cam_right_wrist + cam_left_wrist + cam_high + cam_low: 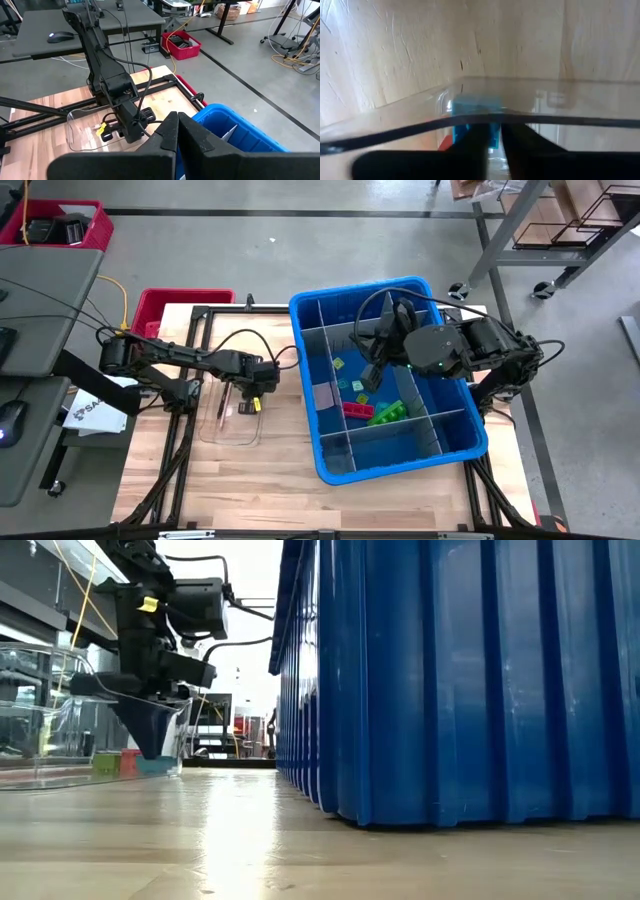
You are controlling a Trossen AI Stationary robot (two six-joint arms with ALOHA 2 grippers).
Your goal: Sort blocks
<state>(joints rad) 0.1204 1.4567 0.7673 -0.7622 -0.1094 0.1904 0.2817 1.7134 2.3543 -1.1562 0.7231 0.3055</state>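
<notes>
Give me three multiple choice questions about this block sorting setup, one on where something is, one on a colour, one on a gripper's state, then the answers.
1. Where is the left gripper?
A. Down in the clear tray left of the blue bin
B. Inside the blue bin
C. Off the table beside the red crate

2. What colour is the block just ahead of the left gripper's fingers in the left wrist view?
A. Yellow
B. Blue
C. Pink

3. How do the right gripper's fingers stand?
A. Wide open
B. Shut on a green block
C. Shut with nothing between them

Answers:
1. A, the high view shows it over the tray and the low view shows its tip inside the clear wall.
2. B, a blue block sits at the fingertips behind the tray's rim.
3. C, the right wrist view shows the two fingers meeting, with no block there.
</notes>
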